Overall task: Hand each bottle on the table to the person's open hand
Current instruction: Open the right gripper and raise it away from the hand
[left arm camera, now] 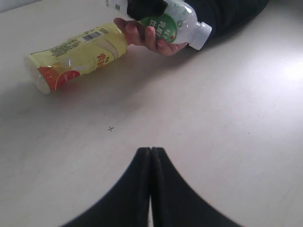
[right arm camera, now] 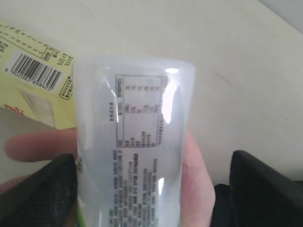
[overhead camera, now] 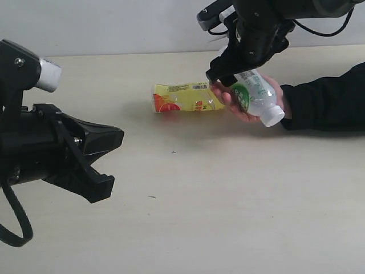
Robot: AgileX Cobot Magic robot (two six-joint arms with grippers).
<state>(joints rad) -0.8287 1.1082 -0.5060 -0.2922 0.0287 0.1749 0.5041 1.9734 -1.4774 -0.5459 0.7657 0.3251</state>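
Bottle, small, clear plastic, green label, white cap (overhead camera: 256, 96): lies tilted across the person's open hand (left arm camera: 142, 34), cap pointing away from the robot's arm and base up under the robot's right hand (overhead camera: 228, 71). The bare fingers curl round the labelled middle and take the weight from below, so the bottle is off the table. Judged to be the handover step, at or near release.

Right hand, black, two-fingered: straddles the base end of the bottle. In its wrist view the jaws stand wider than the bottle. One finger is at or just beside the wall, and the other is apart from it with the side of the person's palm or thumb base in the gap. Judged spread and no longer clamping; contact on the near side cannot be settled.

Person's sleeve, black (overhead camera: 325, 100): rests on the table and steadies the receiving palm at a low height.

Bottle, yellow-labelled plastic, barcode uppermost (overhead camera: 185, 98): lies on its side on the table, just beside the person's fingers, one end close against them. Its cap is not seen. Judged next for delivery; being round and on its side, it may roll if nudged.

Left hand, black (left arm camera: 150, 158): hangs above bare table, well apart from both bottles. Its fingers are pressed together along one seam and it holds nothing, apparently parked clear of the exchange.

Table, pale beige, matte (overhead camera: 228, 222): carries the yellow bottle and a few dark specks. No other bottles are in view.
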